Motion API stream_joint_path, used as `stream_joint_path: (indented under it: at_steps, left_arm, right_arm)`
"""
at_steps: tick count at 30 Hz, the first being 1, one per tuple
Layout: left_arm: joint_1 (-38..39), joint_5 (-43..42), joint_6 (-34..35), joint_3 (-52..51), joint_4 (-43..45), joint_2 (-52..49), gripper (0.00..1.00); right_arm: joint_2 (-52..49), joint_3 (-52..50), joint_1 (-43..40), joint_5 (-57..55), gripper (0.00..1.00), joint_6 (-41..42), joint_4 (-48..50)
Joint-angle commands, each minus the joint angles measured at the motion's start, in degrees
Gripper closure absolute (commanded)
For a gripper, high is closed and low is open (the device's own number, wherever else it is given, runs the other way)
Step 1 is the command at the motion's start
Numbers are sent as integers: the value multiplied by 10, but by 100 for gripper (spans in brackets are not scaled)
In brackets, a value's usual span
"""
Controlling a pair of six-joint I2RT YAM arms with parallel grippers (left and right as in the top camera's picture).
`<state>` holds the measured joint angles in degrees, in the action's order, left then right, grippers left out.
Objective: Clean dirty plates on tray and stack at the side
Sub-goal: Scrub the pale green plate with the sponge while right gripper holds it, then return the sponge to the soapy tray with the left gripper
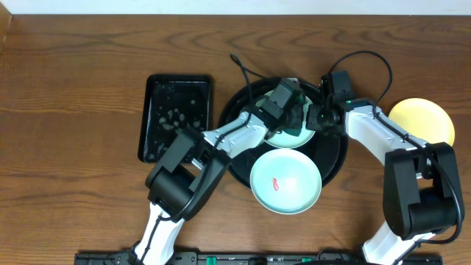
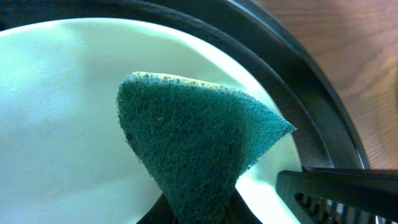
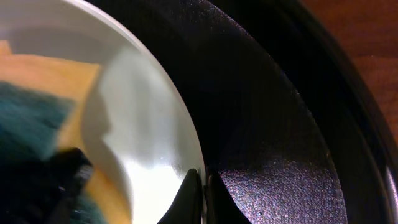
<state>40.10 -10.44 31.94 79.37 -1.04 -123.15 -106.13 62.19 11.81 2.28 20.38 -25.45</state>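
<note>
Plates: the near plate rests on the tray's near edge, its red smear not cleaned yet. Behind it, the left gripper squeezes a green sponge on the second plate, and the right gripper pinches its rim so it cannot slide. The yellow plate lies far right, off the tray

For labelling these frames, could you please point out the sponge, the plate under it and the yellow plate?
sponge (image 2: 199, 149): left wrist view, middle of its green face.
plate under sponge (image 2: 62, 124): left wrist view, bare inner surface.
yellow plate (image 1: 423, 119): overhead view, its centre.
</note>
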Motion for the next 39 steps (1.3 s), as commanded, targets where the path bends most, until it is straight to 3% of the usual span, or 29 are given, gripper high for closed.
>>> stream_joint_path:
  at_steps: [1,9,13,21,32,39]
  left_arm:
    - [-12,-31,49,-6,-26,-1,92]
    - [-37,11,43,-6,-120,-1,92]
    - [-47,86,-24,-6,-161,-1,93]
    - [-42,213,-189,9,-150,14,92]
    - [-41,297,-199,13,-158,124,93]
    - [-56,296,-192,13,-269,210,92]
  right_arm:
    - [-7,6,3,5,99,-7,1]
    - [-7,6,3,5,99,-7,2]
    - [-7,6,3,5,99,-7,2]
    - [-7,6,3,5,99,-7,-2]
    - [-7,6,2,5,99,-7,-3]
    - [-7,6,2,5,99,-7,-3]
